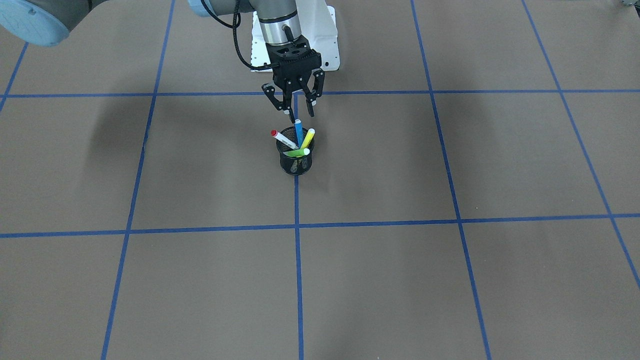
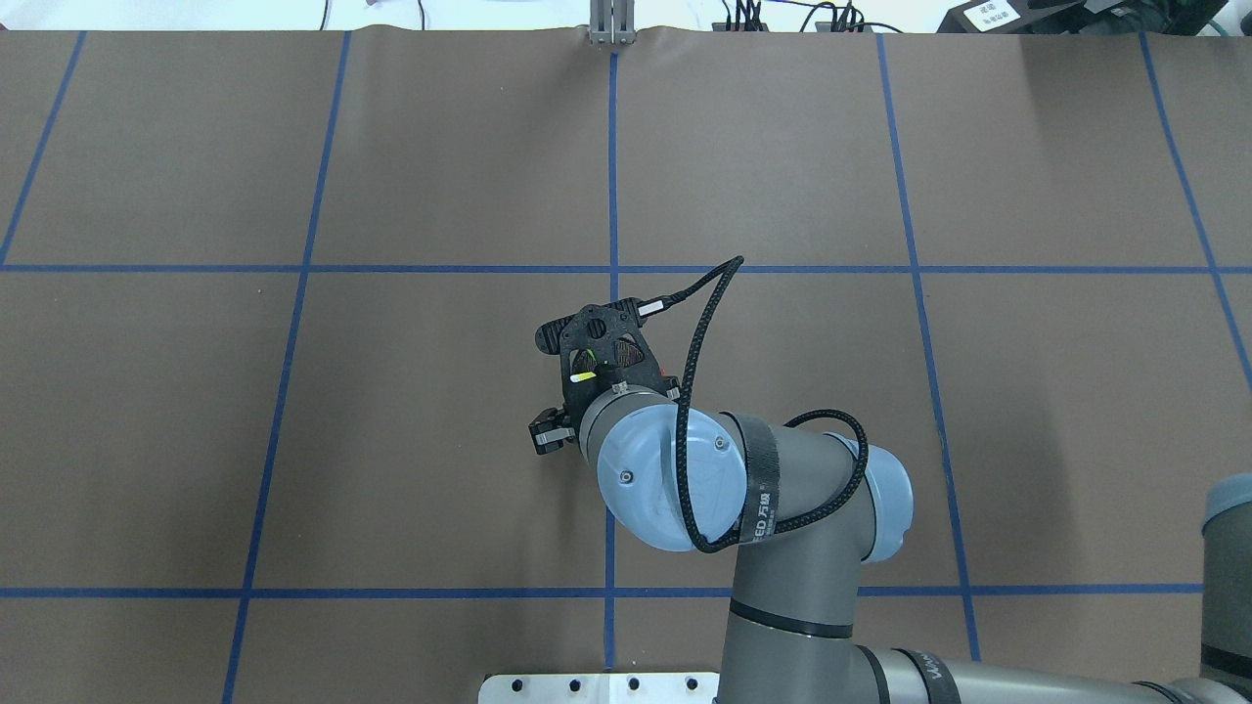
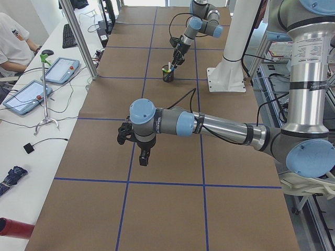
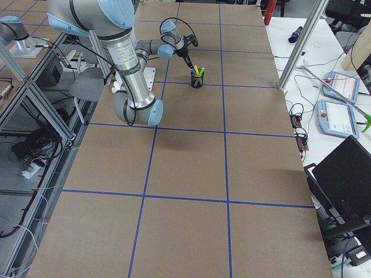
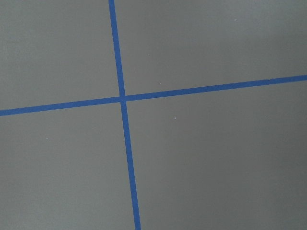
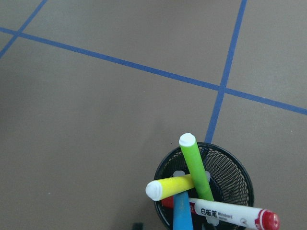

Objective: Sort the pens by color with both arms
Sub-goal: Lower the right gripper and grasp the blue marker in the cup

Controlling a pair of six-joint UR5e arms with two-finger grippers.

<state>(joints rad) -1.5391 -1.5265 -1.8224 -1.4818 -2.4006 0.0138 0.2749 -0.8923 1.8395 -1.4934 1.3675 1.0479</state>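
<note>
A black mesh cup (image 1: 296, 161) stands on the brown table on a blue tape line. It holds all four pens: blue (image 1: 299, 132), yellow (image 1: 308, 137), light green (image 1: 299, 152) and white-barrelled with red ends (image 1: 283, 140). My right gripper (image 1: 300, 113) hangs open just above the blue pen's top, touching nothing. The right wrist view shows the cup (image 6: 240, 165) with the green (image 6: 194, 165), yellow (image 6: 168, 186), blue (image 6: 181, 213) and white pen (image 6: 225, 212). My left gripper (image 3: 141, 152) hovers far from the cup; it is open.
The white pedestal base (image 1: 325, 40) stands just behind the cup. Blue tape lines (image 5: 123, 98) grid the table. Beside the table's far edge are metal posts (image 3: 78, 36), a desk with tablets (image 3: 60, 69) and a seated person (image 3: 10, 42).
</note>
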